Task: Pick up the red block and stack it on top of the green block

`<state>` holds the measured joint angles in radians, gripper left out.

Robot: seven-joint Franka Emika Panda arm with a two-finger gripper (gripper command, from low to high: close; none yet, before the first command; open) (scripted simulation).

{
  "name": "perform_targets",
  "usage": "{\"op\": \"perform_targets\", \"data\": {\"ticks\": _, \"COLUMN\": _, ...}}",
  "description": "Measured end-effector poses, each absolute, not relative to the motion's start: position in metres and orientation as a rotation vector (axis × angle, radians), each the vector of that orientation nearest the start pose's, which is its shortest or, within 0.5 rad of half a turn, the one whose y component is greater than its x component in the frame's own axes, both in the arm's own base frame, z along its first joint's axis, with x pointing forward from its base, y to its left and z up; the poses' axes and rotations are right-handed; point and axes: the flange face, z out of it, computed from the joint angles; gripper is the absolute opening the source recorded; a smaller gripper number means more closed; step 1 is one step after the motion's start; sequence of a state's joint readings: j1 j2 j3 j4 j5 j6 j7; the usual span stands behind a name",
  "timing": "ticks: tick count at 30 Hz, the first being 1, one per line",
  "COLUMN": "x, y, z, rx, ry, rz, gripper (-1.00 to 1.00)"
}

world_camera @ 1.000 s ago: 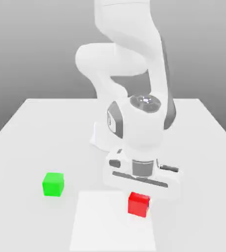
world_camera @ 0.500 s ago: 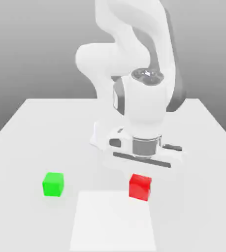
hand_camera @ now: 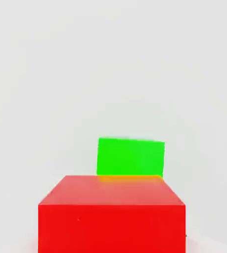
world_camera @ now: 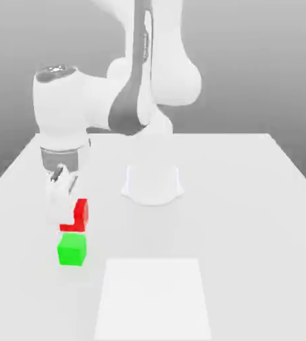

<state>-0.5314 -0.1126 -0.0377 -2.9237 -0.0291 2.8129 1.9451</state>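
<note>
Holding the red block (world_camera: 81,214) in its closed claw (world_camera: 70,216), the arm hangs just above the green block (world_camera: 72,249) on the tabletop (world_camera: 249,213). Best to square the two cubes' edges first, then descend gently before releasing.

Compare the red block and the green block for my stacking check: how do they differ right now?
The red block is red and held aloft in the end effector; the green block is green and rests free on the white table. The red hangs just above the green. Both are plain matte cubes, seemingly equal in size.
</note>
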Motion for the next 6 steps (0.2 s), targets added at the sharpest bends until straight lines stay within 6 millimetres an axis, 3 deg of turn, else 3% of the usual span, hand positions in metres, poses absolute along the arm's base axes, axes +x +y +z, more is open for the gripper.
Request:
{"op": "perform_targets", "data": {"ticks": 3, "x": 0.283, "y": -0.18, "z": 0.188, "rx": -0.995, "ry": 2.98, "rz": -0.005, "gripper": -1.0}}
{"op": "perform_targets", "data": {"ticks": 4, "x": 0.283, "y": -0.18, "z": 0.183, "rx": -0.995, "ry": 2.979, "rz": -0.003, "gripper": 1.0}}
{"op": "perform_targets", "data": {"ticks": 6, "x": 0.283, "y": -0.179, "z": 0.183, "rx": -1.0, "ry": 2.977, "rz": -0.003, "gripper": 1.0}}
